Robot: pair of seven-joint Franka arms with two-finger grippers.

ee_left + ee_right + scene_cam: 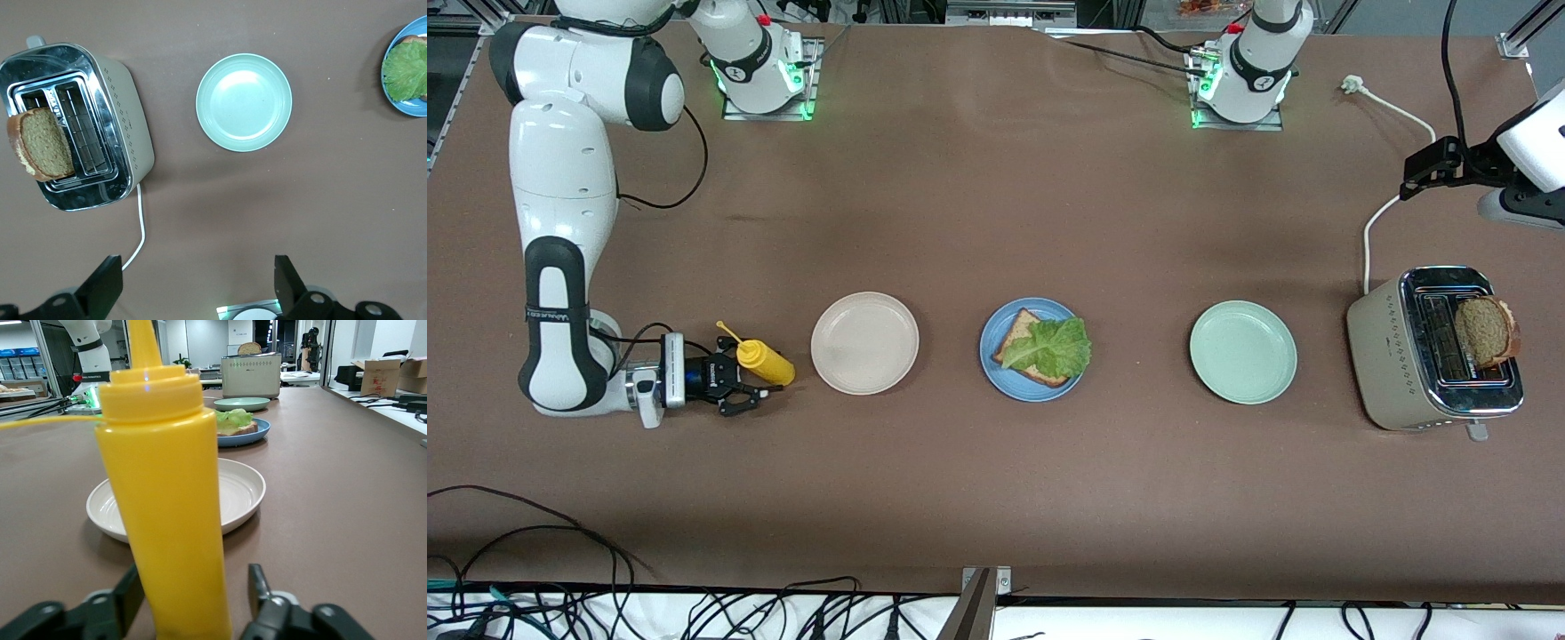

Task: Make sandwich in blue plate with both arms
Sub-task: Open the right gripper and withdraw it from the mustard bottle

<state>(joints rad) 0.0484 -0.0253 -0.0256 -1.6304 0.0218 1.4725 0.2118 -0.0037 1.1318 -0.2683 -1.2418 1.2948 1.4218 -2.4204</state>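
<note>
The blue plate lies mid-table with one brown bread slice on it and a green lettuce leaf on the slice. A second bread slice sticks up out of the toaster. My right gripper is low at the right arm's end, open around the upright yellow squeeze bottle, with a gap showing beside one finger. My left gripper hangs wide open and empty high over the table by the toaster and its bread slice.
A cream-white plate lies between the bottle and the blue plate. A pale mint-green plate lies between the blue plate and the toaster. The toaster's white cable runs toward the left arm's base.
</note>
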